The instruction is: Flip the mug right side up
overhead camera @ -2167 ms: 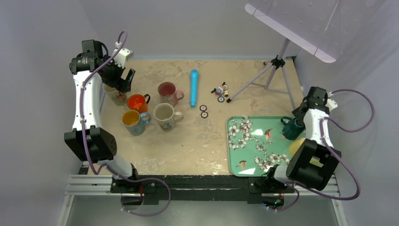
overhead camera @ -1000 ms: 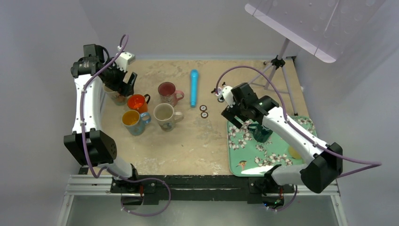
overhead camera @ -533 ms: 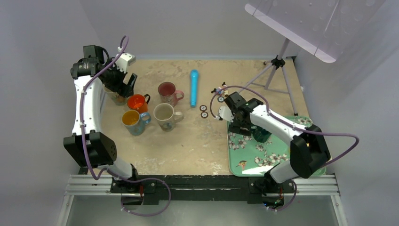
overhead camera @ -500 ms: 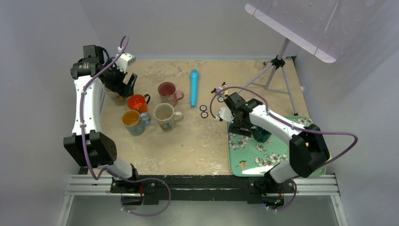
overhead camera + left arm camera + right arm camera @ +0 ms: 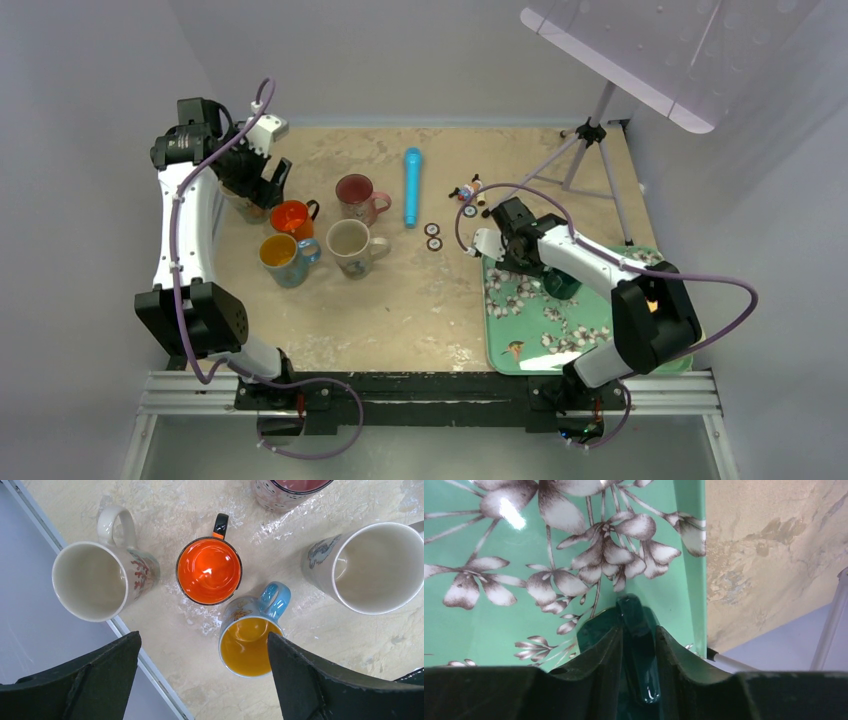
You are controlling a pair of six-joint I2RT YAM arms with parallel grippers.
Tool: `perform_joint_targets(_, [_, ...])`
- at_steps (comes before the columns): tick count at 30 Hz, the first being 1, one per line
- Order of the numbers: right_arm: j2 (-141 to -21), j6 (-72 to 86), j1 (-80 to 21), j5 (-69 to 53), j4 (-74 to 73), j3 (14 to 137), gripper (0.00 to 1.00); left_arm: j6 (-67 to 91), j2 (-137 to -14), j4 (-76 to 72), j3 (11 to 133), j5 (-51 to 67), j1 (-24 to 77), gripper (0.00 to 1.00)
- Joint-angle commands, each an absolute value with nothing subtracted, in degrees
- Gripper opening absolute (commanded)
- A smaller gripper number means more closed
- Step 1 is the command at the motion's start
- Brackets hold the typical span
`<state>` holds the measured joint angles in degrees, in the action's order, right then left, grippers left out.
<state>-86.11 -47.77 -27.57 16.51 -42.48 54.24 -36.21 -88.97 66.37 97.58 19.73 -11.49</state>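
A dark green mug [image 5: 560, 285] stands on the green floral tray [image 5: 520, 325]. I cannot tell which way up it is. My right gripper [image 5: 540, 268] reaches over the tray's far left part and is shut on the mug's handle [image 5: 640, 650], with a finger [image 5: 599, 665] on each side of it. My left gripper [image 5: 262, 180] is open and empty, hovering above a group of upright mugs at the far left; in the left wrist view its gap [image 5: 203, 640] is over the table between the orange mug [image 5: 209, 570] and the blue mug [image 5: 250, 645].
Upright mugs: cream with coral print [image 5: 95, 580], orange [image 5: 291, 216], blue [image 5: 280, 255], large cream [image 5: 349, 242], maroon-lined [image 5: 355, 192]. A blue cylinder [image 5: 411, 187], small figures [image 5: 468, 190], three discs [image 5: 433, 236] and a tripod [image 5: 585, 150] stand behind. The tray's edge [image 5: 696, 555] borders the table.
My right arm swung from the tray's right edge over to its left part, carrying the green mug toward the tray's middle, then turned its wrist. My left arm barely moved.
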Motion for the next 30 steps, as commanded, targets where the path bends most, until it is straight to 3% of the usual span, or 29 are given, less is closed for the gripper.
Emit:
perform_joint_targets(1, [-86.7, -48.4, -27.6, 13.9, -40.8, 54.1, 0.3, -37.7, -86.6, 64.7, 96.9, 19.8, -11.2, 1.0])
perform_joint_targets(6, [-86.9, -48.3, -27.6, 13.8, -41.9, 54.8, 0.27, -38.0, -86.3, 65.1, 96.8, 19.9, -11.2, 1.0])
perform_joint_targets(13, [-86.3, -49.2, -26.1, 16.3, -38.5, 50.7, 0.55, -37.8, -86.0, 65.1, 96.9, 20.8, -11.2, 1.0])
perform_joint_targets(15, [-85.9, -49.4, -25.6, 16.9, -38.0, 50.4, 0.49, -37.8, -86.1, 65.1, 96.9, 20.8, -11.2, 1.0])
perform_joint_targets(19, [-85.9, -49.5, -25.4, 16.7, -38.5, 51.5, 0.25, -37.9, -86.1, 64.9, 96.8, 20.6, -11.3, 1.0])
perform_joint_targets(20, [-86.1, -49.5, -25.3, 17.0, -38.9, 52.1, 0.19, -37.8, -86.0, 64.9, 96.8, 20.6, -11.2, 1.0])
perform_joint_targets(21, [-86.1, -49.4, -25.5, 16.8, -39.4, 53.1, 0.03, -37.7, -85.9, 65.0, 97.0, 20.8, -11.2, 1.0])
perform_joint_targets(22, [-86.0, -48.9, -25.8, 16.6, -39.6, 54.2, 0.0, -37.6, -85.8, 65.4, 97.1, 21.1, -11.2, 1.0])
perform_joint_targets(30, [-83.5, -38.4, -30.5, 7.2, -47.2, 78.6, 0.0, -35.2, -85.1, 77.2, 103.0, 34.1, -9.2, 0.97])
